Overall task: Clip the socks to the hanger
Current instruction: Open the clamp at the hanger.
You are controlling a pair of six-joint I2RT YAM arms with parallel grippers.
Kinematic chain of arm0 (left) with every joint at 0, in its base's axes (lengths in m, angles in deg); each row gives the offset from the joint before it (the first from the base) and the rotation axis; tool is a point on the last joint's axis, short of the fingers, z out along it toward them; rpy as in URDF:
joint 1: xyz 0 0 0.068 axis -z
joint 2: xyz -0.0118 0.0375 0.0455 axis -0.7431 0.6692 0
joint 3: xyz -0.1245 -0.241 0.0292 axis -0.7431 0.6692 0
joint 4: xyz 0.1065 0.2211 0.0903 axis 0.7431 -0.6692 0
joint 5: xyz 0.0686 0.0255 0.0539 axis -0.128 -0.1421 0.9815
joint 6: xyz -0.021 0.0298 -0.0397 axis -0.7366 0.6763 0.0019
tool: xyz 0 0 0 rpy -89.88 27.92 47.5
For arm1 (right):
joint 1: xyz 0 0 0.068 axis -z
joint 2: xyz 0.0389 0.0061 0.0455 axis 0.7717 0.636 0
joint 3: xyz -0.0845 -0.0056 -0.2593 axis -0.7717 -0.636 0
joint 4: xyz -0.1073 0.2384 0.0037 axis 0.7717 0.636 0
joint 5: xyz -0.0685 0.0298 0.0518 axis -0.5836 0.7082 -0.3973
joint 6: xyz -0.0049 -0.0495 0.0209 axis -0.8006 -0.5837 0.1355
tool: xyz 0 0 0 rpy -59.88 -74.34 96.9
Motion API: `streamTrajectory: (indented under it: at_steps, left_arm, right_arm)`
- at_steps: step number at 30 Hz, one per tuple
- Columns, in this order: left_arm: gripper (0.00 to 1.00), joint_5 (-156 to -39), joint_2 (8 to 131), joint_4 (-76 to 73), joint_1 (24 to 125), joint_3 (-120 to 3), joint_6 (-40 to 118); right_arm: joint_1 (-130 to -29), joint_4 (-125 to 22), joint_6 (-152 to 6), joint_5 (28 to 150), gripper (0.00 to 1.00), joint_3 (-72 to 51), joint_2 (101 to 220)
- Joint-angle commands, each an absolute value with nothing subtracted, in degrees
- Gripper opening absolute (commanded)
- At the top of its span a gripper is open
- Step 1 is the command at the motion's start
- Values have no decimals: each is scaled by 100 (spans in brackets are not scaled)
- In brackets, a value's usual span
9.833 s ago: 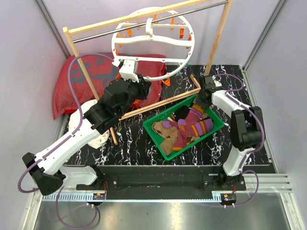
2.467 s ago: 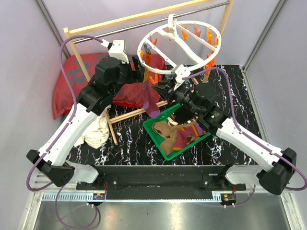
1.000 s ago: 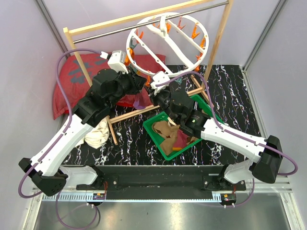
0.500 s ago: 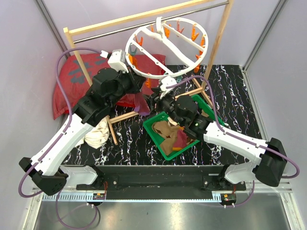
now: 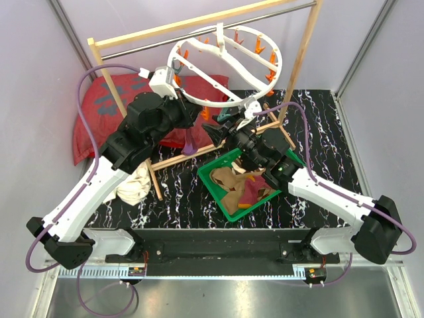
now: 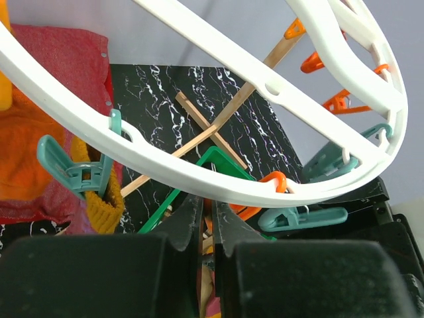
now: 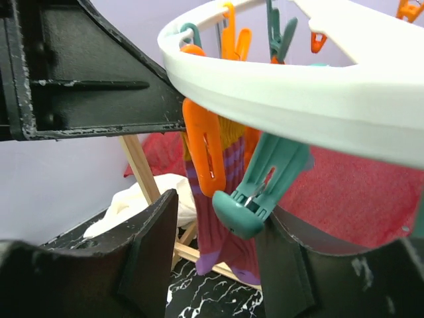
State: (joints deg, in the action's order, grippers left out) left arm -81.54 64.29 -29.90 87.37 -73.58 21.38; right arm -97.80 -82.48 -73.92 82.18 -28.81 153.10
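the hanger, a big round ring of smooth white plastic with curved crossbars, is hanging tilted in the upper middle of the overhead view. it is sitting under the rack of pale wooden posts and a grey metal bar. small orange and teal clips are dangling all round its rim. one sock, purple ribbed knit with orange stripes, is hanging below the ring's near left edge, above the black, white-veined table. the other socks, brown-tan and purple, are lying crumpled in the green plastic basket at the centre. a red patterned cushion and a rumpled white cloth are lying at the left.

the left gripper is sitting closed, its black fingers pressed together right under the white rim; whether they are pinching anything i cannot tell. its own camera is showing the sock's fuzzy yellow cuff at lower left, just below a teal clip.

the right gripper is standing open. its camera is showing another teal clip hanging between the two fingers. an orange clip is hanging just beside it, with the sock's ribs behind. the overhead view is giving the two black gripper bodies meeting below the ring.
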Motion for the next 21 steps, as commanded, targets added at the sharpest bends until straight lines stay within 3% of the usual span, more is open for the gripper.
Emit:
streamTrajectory:
  at_steps: [1,10,21]
  left_arm:
    - [3,-8320,6422,-2755,8755,-7652,2090]
    - [3,-8443,6431,-2772,8763,-7704,1994]
    - [3,-8575,6422,-2895,8755,-7748,1914]
  right_arm:
    - [-9744,-8742,-7401,8511,55,-2687,15348]
    - [-9735,-8768,-7603,8538,39,-2599,15375]
    - [-9700,-8707,-7875,8582,36,-2397,15401]
